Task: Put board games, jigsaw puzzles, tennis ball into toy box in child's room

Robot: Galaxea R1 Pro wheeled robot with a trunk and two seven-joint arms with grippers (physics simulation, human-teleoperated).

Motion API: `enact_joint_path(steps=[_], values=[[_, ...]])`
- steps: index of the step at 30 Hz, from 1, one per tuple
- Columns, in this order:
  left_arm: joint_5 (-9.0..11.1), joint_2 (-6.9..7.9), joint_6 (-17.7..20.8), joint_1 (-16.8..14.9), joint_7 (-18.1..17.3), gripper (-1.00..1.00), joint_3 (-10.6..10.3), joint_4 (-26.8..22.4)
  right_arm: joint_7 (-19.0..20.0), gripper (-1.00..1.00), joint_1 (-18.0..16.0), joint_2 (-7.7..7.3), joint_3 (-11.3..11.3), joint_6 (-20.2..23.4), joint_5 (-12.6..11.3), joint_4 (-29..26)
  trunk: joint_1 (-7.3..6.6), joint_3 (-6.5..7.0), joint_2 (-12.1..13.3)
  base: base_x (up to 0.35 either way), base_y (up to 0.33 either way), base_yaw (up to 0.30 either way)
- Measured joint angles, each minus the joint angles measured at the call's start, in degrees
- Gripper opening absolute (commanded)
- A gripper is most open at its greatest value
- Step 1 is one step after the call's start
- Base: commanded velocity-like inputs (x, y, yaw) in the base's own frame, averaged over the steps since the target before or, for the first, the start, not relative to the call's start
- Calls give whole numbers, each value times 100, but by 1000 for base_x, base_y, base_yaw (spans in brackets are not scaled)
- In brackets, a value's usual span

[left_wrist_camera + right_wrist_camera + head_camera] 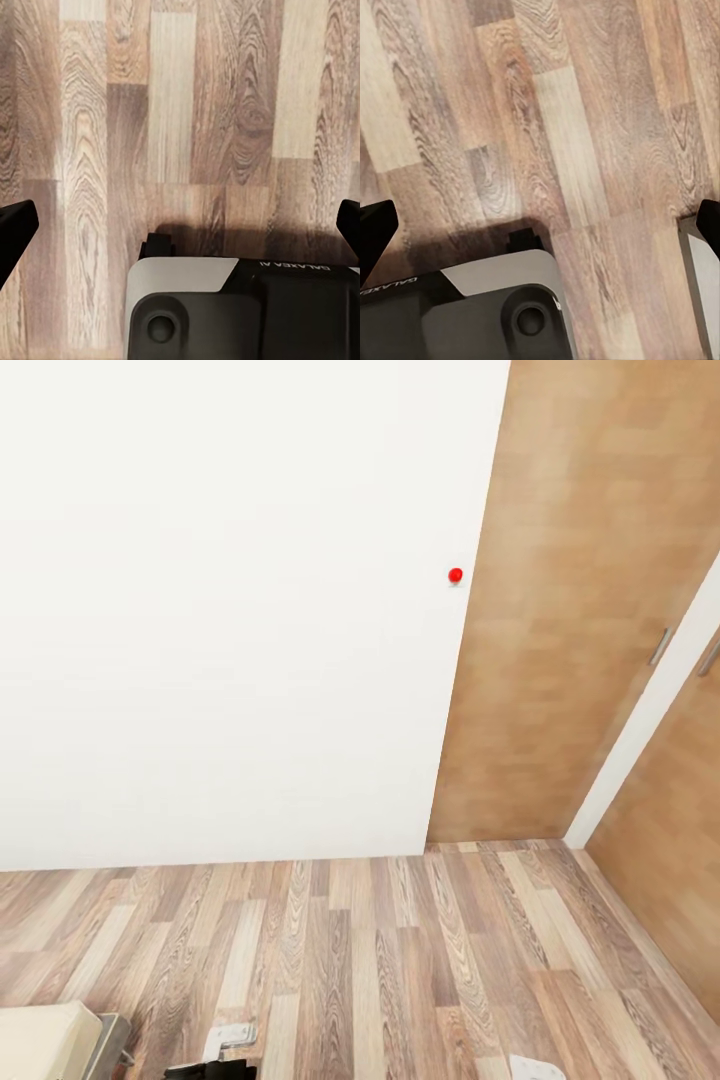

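While the robot faces a corner of the room, the head view takes in a white wall (230, 610) from 9 to 12 o'clock, with a small red dot (456, 575) near its right edge. A wooden door (560, 610) with a metal handle (660, 646) stands at 1 to 3 o'clock, and past a white strip a second wood panel (670, 800) with its own handle (708, 658) runs along the 3 to 4 o'clock edge. Wood-plank floor (400, 960) covers the lower third. At 7 o'clock a beige corner with a grey frame, apparently the bed (45, 1040), cuts into the picture; just beside it, at 6 to 7 o'clock, sits a small grey-white part of the robot (228, 1040). Another pale part (535, 1068) shows at 5 o'clock. No toys, table or toy box appear. In the left wrist view, the left gripper (180, 225) hangs over floor planks, its two dark fingertips (15, 229) at 9 and 3 o'clock spread wide with nothing between them; the robot's grey-and-black base (240, 311) lies at 6 o'clock. In the right wrist view, the right gripper (544, 229) is likewise spread over bare planks, fingertips (375, 236) at 8 and 3 o'clock, empty, with the base (472, 307) at 7 o'clock and another grey panel (701, 285) at 4 o'clock.
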Motion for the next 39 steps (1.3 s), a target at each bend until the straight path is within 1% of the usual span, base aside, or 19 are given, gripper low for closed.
enact_joint_path(steps=[9, 25, 39], values=[[-4, 7, -121, 13, 0, 100, 1, -2, -9, 100, -1, 96, 5, -13, 31, 2, -3, -11, -1, 186, -96, 202], [-4, -1, -145, 14, 0, 100, -7, -2, -15, 100, -1, 156, 24, -9, 71, 1, -3, -59, -1, 283, -176, 269], [-4, -1, -145, 14, 0, 100, -7, -2, -21, 100, -1, 162, 31, 2, 70, 2, -2, -109, 0, 232, 29, 272]])
